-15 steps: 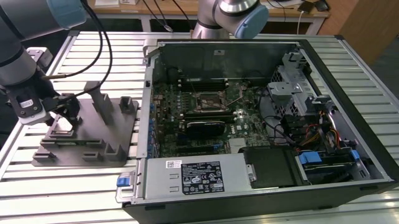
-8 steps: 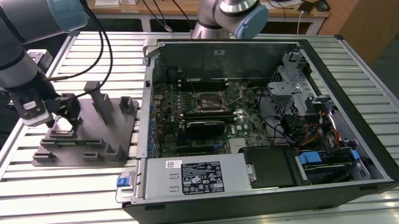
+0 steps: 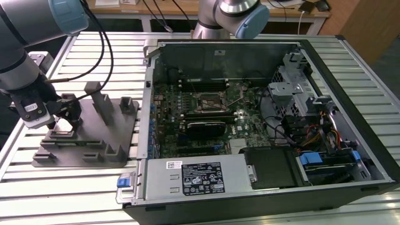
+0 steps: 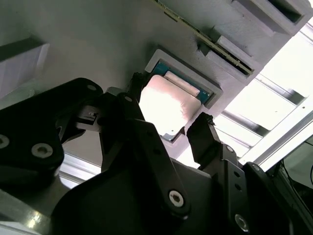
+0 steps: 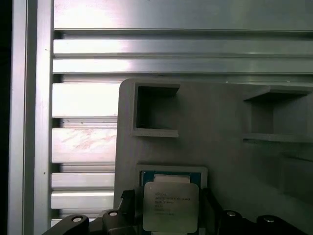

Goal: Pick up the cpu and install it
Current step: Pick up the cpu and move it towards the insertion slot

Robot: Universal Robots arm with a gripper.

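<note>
The cpu (image 4: 168, 105) is a small silvery square chip lying flat in a shallow square recess of the grey fixture plate (image 3: 119, 136), at the exterior view's left. My gripper (image 3: 65, 123) hangs right over it. In both wrist views the two black fingers stand on opposite sides of the cpu (image 5: 171, 205), with a narrow gap between each finger and the chip's edge. My gripper (image 4: 171, 105) is open around the chip and the chip rests in its recess. The motherboard's dark square socket frame (image 3: 209, 102) lies inside the open computer case.
Grey upright posts (image 3: 100, 101) and small pockets (image 5: 156, 111) rise from the fixture plate beside my gripper. The open computer case (image 3: 350, 79) covers the middle and right of the slatted aluminium table (image 3: 75, 197). A second robot arm (image 3: 234, 14) stands behind the case.
</note>
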